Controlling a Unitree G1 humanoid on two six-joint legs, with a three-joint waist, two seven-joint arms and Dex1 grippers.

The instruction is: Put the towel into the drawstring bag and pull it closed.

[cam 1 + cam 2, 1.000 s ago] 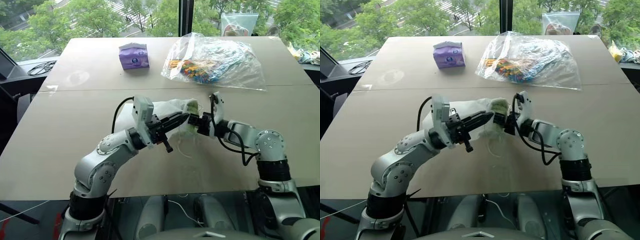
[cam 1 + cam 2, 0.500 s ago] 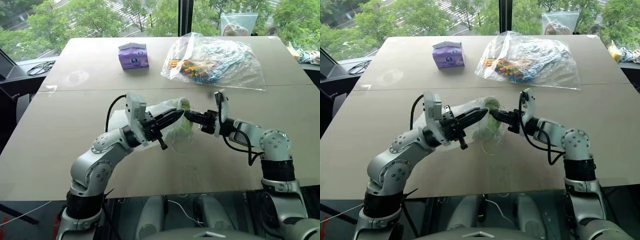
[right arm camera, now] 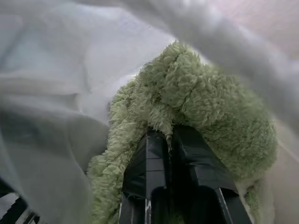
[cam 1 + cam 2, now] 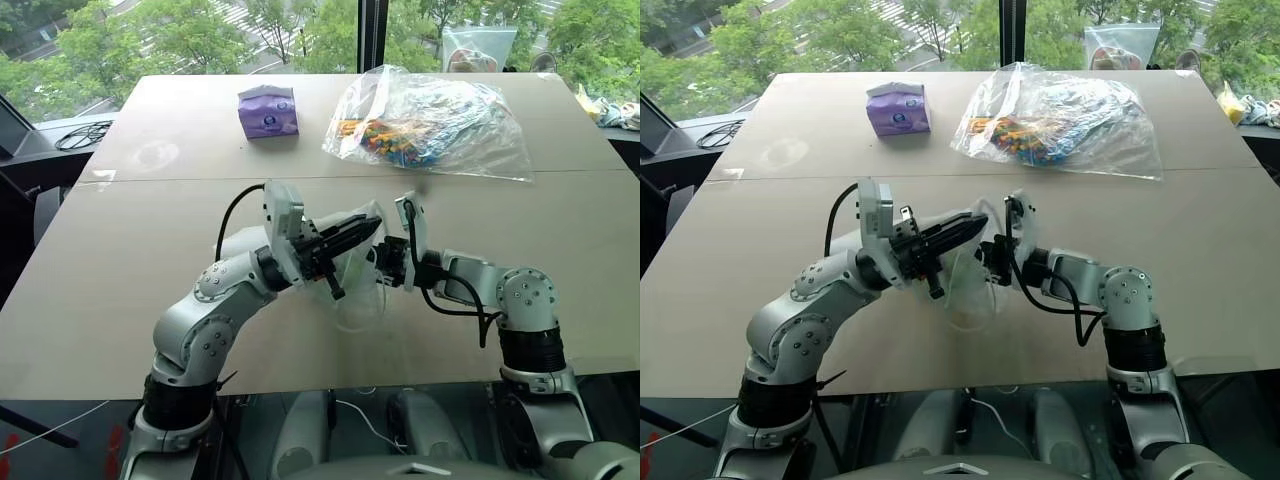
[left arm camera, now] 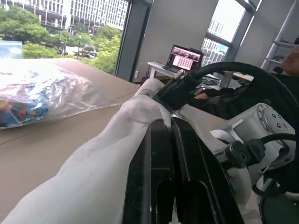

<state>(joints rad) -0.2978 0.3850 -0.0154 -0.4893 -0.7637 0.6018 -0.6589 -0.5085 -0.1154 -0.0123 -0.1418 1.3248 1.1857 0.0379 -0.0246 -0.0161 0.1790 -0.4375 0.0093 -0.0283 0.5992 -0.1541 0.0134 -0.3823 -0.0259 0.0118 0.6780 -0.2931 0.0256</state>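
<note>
Both pincers clamp: left on one drawstring bag, right on one towel

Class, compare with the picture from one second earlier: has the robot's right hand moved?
Yes. The right hand has shifted toward the robot's left, judged against the big clear plastic bag behind it, and is now shut on the towel inside the drawstring bag.

Silver-grey rounded arm housings with small dark screws at the joint caps, black ribbed wrist sections, looped black cables along both forearms, white box-shaped wrist modules, black two-finger left gripper and right gripper.
</note>
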